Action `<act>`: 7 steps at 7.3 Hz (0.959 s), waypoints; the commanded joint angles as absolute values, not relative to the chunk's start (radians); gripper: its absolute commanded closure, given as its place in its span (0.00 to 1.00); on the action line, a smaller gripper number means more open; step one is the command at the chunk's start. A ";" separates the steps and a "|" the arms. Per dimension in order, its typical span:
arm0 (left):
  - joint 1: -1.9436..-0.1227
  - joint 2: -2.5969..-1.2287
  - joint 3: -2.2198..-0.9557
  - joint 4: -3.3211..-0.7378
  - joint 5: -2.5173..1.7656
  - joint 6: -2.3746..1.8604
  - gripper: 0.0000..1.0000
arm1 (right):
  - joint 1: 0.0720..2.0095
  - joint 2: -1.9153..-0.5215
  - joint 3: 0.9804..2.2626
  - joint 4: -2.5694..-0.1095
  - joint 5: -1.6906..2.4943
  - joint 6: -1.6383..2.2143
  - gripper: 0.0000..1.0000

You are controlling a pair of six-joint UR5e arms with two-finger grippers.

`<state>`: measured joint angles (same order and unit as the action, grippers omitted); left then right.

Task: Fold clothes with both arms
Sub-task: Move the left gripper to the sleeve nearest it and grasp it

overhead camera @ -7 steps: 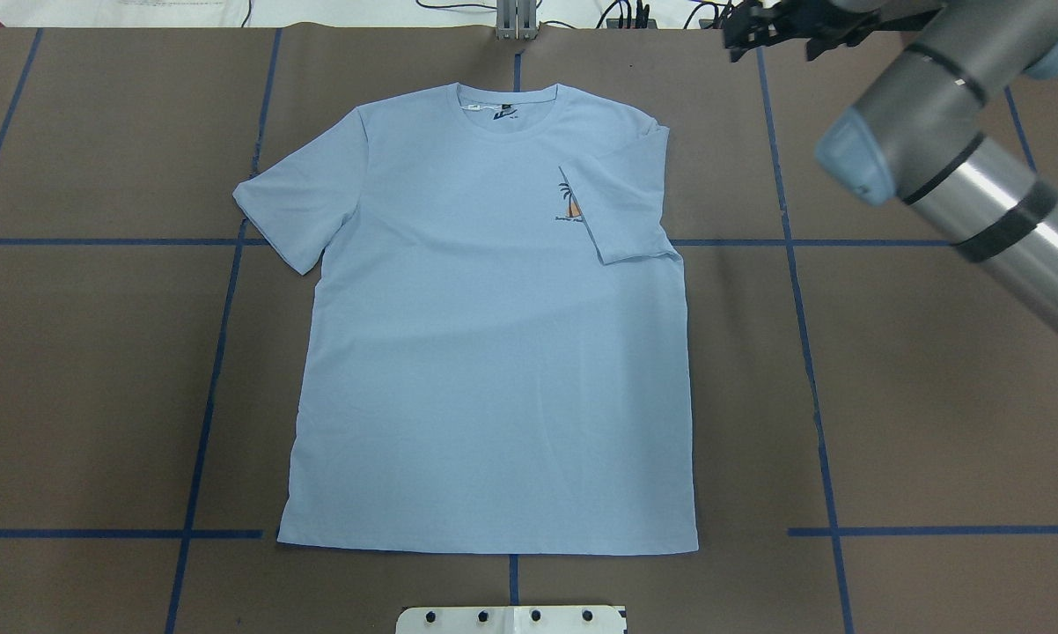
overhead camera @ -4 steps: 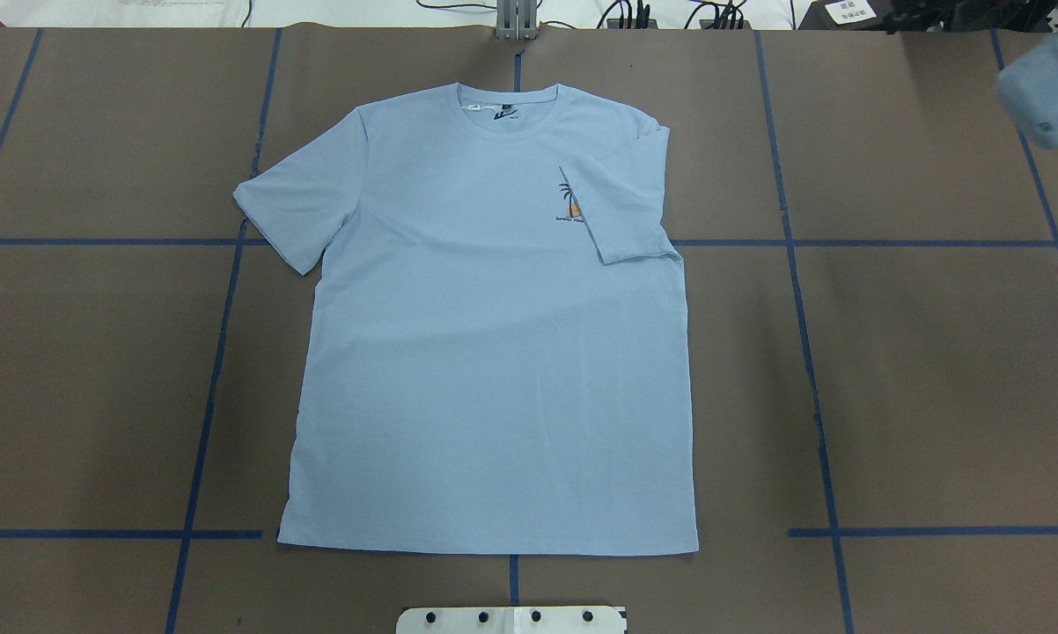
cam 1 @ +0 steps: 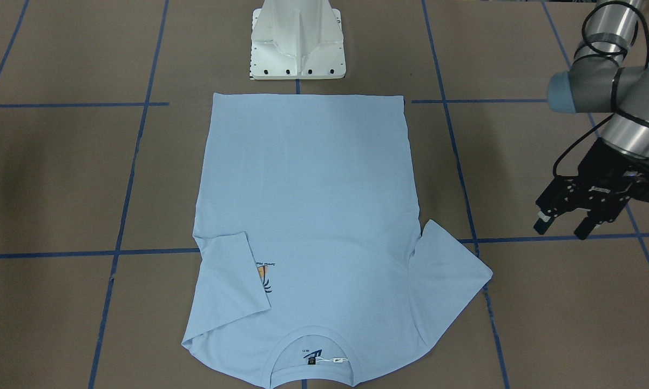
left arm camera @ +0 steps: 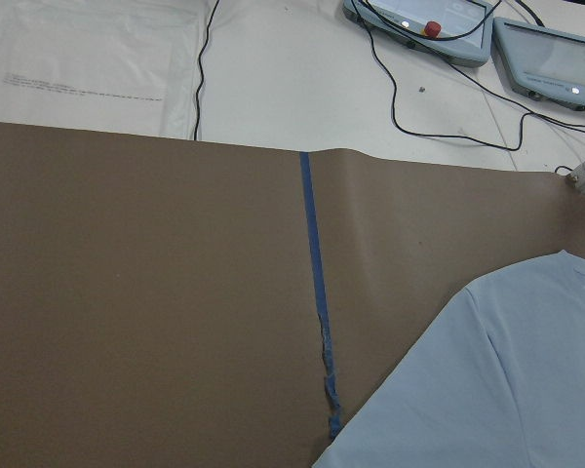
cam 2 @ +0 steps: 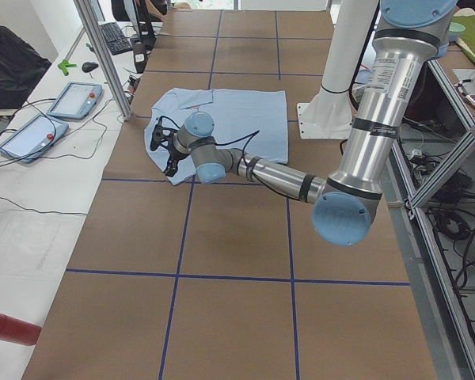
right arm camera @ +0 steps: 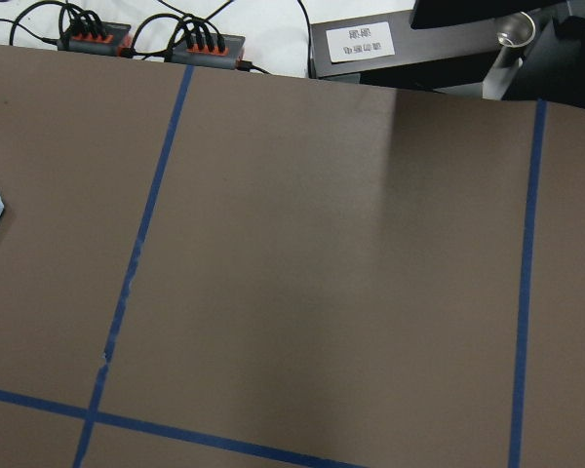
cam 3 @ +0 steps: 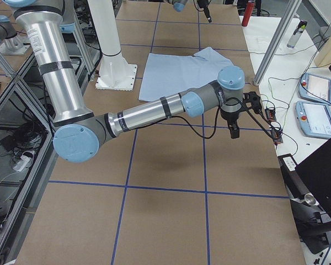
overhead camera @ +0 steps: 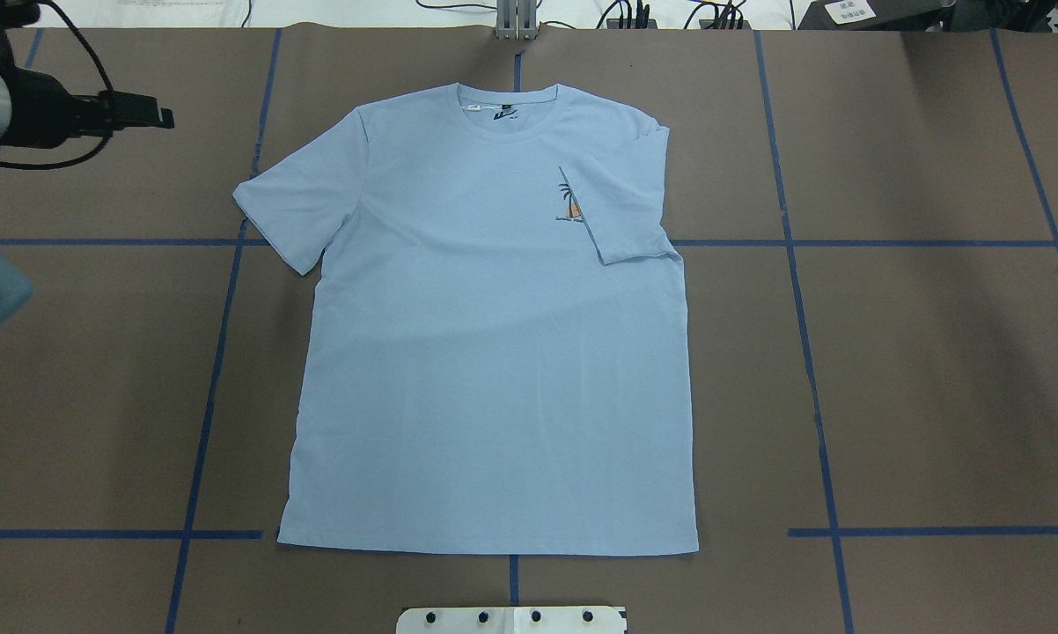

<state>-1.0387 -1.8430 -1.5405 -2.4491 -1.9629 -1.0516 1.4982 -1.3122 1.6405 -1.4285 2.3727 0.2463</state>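
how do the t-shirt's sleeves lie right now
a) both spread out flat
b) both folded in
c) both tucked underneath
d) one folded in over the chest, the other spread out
D: on the T-shirt, the robot's-right sleeve is folded inward, partly covering the palm print, while the other sleeve lies spread out on the table.

T-shirt (overhead camera: 494,352): light blue, small orange-and-dark palm print (overhead camera: 569,204), dark neck label (overhead camera: 504,112). Worktop (overhead camera: 934,352): brown, blue tape grid (overhead camera: 846,242). Left arm (cam 1: 589,81): silver-grey, pale blue joint caps, black cables. Left tool (cam 1: 562,229): black. Pedestal (cam 1: 297,38): white. Control pendants (left arm camera: 551,68): grey-blue, red buttons.
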 commanded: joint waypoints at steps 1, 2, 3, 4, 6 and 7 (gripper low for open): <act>-0.956 -1.890 -1.458 -2.461 -1.867 -1.078 0.00 | 1.506 -1.361 1.643 -1.388 2.373 0.252 0.00; -0.931 -1.890 -1.431 -2.477 -1.856 -1.145 0.18 | 1.506 -1.361 1.643 -1.387 2.373 0.256 0.00; -0.899 -1.896 -1.381 -2.523 -1.795 -1.257 0.44 | 1.506 -1.362 1.643 -1.387 2.373 0.256 0.00; -0.870 -1.922 -1.317 -2.570 -1.766 -1.291 0.45 | 1.506 -1.361 1.641 -1.387 2.373 0.256 0.00; -0.867 -1.948 -1.232 -2.600 -1.756 -1.289 0.45 | 1.506 -1.362 1.643 -1.387 2.373 0.258 0.00; -0.864 -1.950 -1.224 -2.596 -1.741 -1.286 0.45 | 1.506 -1.362 1.643 -1.387 2.373 0.258 0.00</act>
